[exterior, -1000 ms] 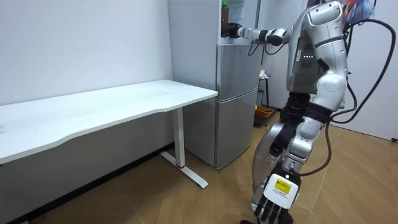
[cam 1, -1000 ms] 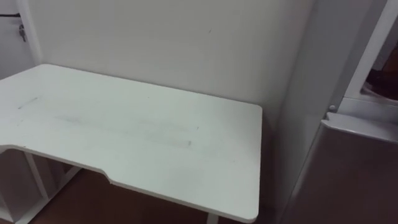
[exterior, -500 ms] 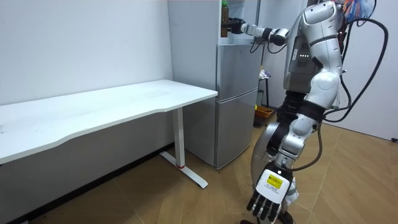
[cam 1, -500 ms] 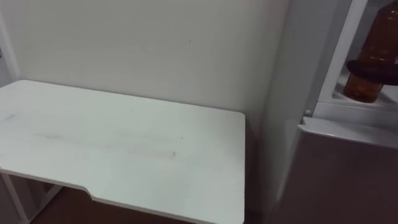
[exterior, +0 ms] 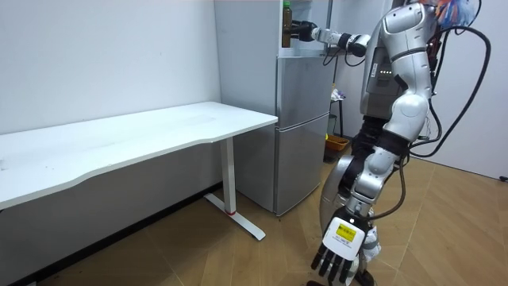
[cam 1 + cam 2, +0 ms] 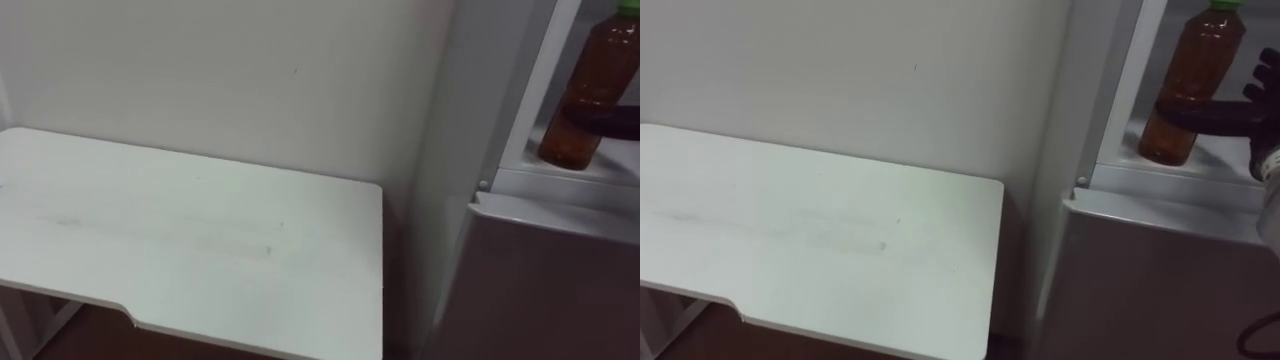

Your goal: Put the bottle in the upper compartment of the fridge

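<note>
Bottle [image 6: 1188, 85] upright inside the upper fridge [image 6: 1160, 183], close to the front edge, right robot hand [image 6: 1238, 112] open beside it, thumb still across its front. A careless retreat or snagging fingers could topple it out. Left robot hand [image 5: 340, 256] hangs low, fingers relaxed.

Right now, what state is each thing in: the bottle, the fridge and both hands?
bottle: upright inside the upper fridge, released, thumb still across its lower half.
right hand: open beside the bottle.
left hand: open, hanging low.
upper fridge: open.
lower fridge door: shut.
</note>
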### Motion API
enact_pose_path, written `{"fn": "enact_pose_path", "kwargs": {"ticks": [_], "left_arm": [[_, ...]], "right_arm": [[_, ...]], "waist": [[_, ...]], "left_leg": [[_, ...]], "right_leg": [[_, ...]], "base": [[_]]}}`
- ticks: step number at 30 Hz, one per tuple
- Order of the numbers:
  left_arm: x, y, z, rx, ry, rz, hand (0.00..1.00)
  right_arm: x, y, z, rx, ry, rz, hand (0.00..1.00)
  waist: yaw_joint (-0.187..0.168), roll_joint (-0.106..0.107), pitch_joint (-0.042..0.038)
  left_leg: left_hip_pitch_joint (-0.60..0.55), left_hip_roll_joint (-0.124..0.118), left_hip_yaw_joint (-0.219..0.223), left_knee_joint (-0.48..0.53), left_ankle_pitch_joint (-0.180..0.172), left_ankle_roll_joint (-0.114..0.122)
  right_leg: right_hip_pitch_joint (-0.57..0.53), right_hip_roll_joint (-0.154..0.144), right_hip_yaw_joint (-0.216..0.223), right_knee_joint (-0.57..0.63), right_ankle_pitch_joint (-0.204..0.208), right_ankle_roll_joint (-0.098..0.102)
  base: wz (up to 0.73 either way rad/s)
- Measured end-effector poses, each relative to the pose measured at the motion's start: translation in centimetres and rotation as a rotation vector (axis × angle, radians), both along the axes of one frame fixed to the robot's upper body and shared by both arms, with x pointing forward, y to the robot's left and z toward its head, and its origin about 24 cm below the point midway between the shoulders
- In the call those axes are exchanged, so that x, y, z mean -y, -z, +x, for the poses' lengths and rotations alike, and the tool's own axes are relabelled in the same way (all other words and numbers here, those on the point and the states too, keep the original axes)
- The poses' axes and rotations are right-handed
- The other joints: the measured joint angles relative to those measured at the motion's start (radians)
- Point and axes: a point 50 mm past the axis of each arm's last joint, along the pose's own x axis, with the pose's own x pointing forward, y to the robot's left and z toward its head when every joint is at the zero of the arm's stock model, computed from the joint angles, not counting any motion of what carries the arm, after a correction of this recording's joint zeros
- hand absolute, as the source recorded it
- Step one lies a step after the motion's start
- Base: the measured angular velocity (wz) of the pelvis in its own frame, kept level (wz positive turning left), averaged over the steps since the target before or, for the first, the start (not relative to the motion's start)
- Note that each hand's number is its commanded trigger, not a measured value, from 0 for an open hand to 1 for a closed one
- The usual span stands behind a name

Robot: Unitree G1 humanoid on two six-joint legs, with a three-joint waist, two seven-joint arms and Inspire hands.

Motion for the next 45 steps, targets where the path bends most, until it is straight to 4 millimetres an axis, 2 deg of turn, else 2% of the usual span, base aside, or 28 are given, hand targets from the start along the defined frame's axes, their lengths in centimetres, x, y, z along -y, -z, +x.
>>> {"fn": "enact_pose_path", "kwargs": {"ticks": [14,20,24,27,32,35,38,45], "left_arm": [[0.1,0.1,0.2,0.009,-0.012,-0.004,0.00],[0.3,0.2,0.5,0.022,-0.016,-0.010,0.00],[0.8,0.3,-0.3,0.010,-0.024,-0.022,0.00],[1.1,0.4,-0.5,0.010,-0.027,-0.030,0.00],[1.7,0.7,-0.3,0.020,-0.031,-0.043,0.00],[1.7,0.7,-0.2,0.026,-0.033,-0.043,0.00],[1.7,0.7,-0.1,0.028,-0.033,-0.044,0.00],[2.3,1.0,0.0,0.031,-0.037,-0.051,0.00]], "right_arm": [[-0.2,0.0,-0.5,0.023,-0.017,-0.011,0.00],[-1.0,-0.9,-0.7,0.073,-0.048,-0.013,0.00],[-2.1,-2.2,-2.2,0.185,-0.106,-0.008,0.00],[-2.3,-2.5,-2.6,0.214,-0.095,-0.009,0.00],[-1.4,-1.9,-3.4,0.221,-0.037,0.015,0.00],[-1.1,-1.7,-4.7,0.255,-0.011,0.025,0.00],[-1.4,-1.5,-5.4,0.270,0.004,0.020,0.00],[-2.1,-1.1,-6.7,0.304,0.034,0.044,0.00]], "waist": [[-0.002,0.009,0.0018],[-0.007,0.014,0.0050],[-0.002,0.025,0.0075],[-0.004,0.030,0.0058],[-0.003,0.032,0.0051],[-0.003,0.037,0.0031],[-0.004,0.042,0.0047],[-0.005,0.040,0.0065]], "left_leg": [[0.017,0.008,0.017,-0.003,-0.001,-0.002],[0.020,0.008,0.021,-0.002,-0.004,-0.002],[0.025,0.009,0.030,-0.001,-0.010,-0.001],[0.027,0.008,0.030,-0.002,-0.011,-0.001],[0.027,0.011,0.033,-0.002,-0.013,-0.002],[0.030,0.010,0.036,-0.009,-0.013,-0.003],[0.045,0.009,0.045,-0.024,-0.013,-0.003],[0.071,0.011,0.073,-0.047,-0.014,-0.004]], "right_leg": [[0.003,0.001,0.022,0.001,0.001,-0.002],[0.004,0.001,0.027,0.001,0.001,-0.002],[0.010,0.002,0.029,0.000,0.001,-0.001],[0.015,0.004,0.029,-0.003,0.001,0.000],[0.016,0.001,0.029,-0.016,0.002,0.001],[0.017,0.001,0.029,-0.017,0.002,0.001],[0.025,0.000,0.033,-0.018,0.001,0.001],[0.034,0.008,0.058,-0.031,0.002,0.003]], "base": [[-0.05],[-0.01],[-0.02],[0.00],[0.00],[-0.02],[-0.09],[-0.11]]}}
